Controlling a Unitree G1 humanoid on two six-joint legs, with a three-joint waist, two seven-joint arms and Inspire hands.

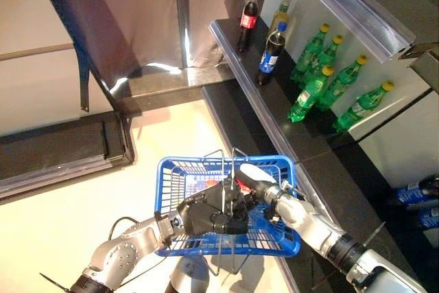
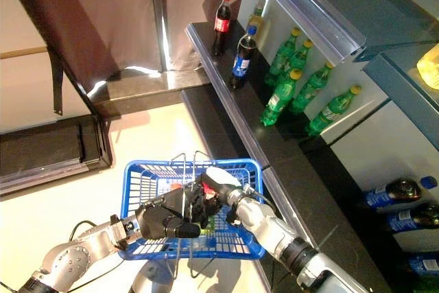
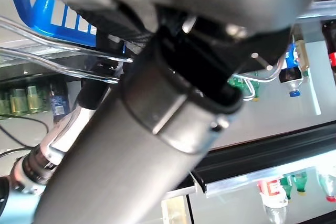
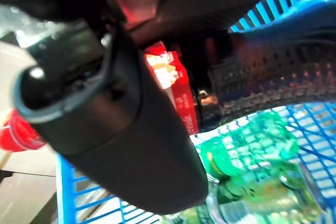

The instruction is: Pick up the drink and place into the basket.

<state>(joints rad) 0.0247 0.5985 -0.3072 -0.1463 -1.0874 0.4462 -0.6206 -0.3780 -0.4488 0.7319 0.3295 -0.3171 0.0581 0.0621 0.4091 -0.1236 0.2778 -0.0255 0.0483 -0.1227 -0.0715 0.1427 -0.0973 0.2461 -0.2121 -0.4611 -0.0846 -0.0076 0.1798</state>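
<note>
A pale cream floor (image 1: 62,211) runs beside a long dark shelf (image 1: 233,60) with a metal front edge, and a maroon curtain (image 1: 130,5) hangs at the far end of the room. A glass ledge (image 1: 357,5) sits above the shelf. On the shelf stand a red-capped cola bottle (image 1: 248,20), a blue-capped cola bottle (image 1: 271,53) just beside it, and a cluster of green soda bottles (image 1: 322,73) with yellow caps, some tilted. More dark bottles (image 2: 398,191) stand farther along the same shelf. A blue basket (image 1: 180,176) hangs over the floor just beside the shelf edge, its wire handles (image 1: 226,162) gathered in the left hand (image 1: 209,214), whose fingers are curled round them. The right hand (image 1: 250,186) reaches down into the basket; its fingers are nearly closed. The right wrist view shows a green drink bottle (image 4: 252,166) lying in the basket next to a red carton (image 4: 173,90), with the hand's dark bulk close over them.
</note>
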